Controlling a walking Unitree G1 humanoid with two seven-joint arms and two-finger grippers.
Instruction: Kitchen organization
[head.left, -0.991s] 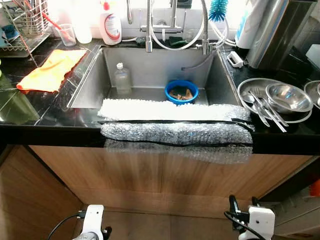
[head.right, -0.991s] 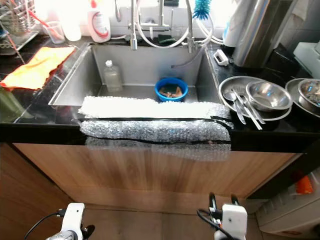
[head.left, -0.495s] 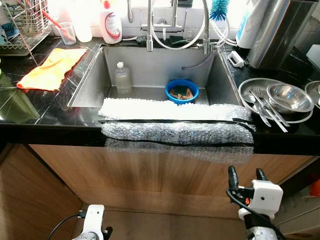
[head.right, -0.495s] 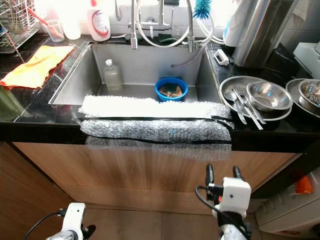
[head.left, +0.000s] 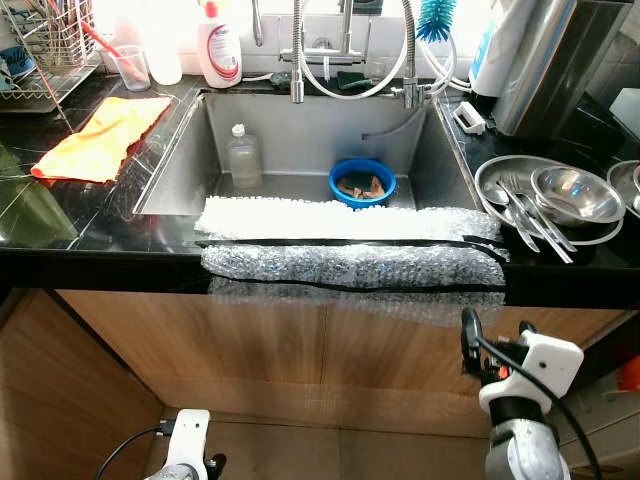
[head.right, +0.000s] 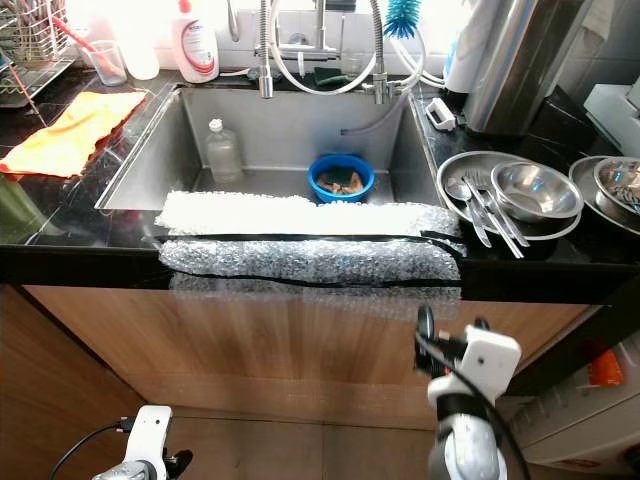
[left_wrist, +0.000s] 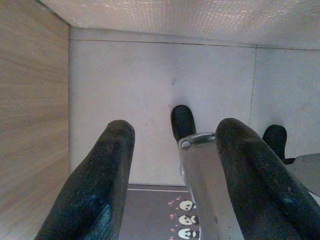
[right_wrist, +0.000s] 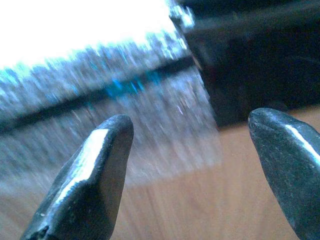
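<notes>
Steel bowls (head.left: 577, 192) and cutlery (head.left: 525, 212) sit on the counter right of the sink (head.left: 320, 140); right gripper (head.left: 492, 340), fingers apart, hangs below the counter edge, likely approaching; next it must lift above the counter; left gripper (left_wrist: 172, 175) idle, fingers apart.

We are raising our right gripper (head.left: 495, 335): a second ago it was sitting low before the wooden cabinet front (head.left: 330, 355), half a second ago it was partway up, and now its open black fingers are reaching just below the bubble wrap (head.left: 355, 265) taped over the counter edge, near the wrap's right end. In the right wrist view the bubble wrap is blurring between the spread fingers (right_wrist: 85, 170) as the arm is moving.
</notes>
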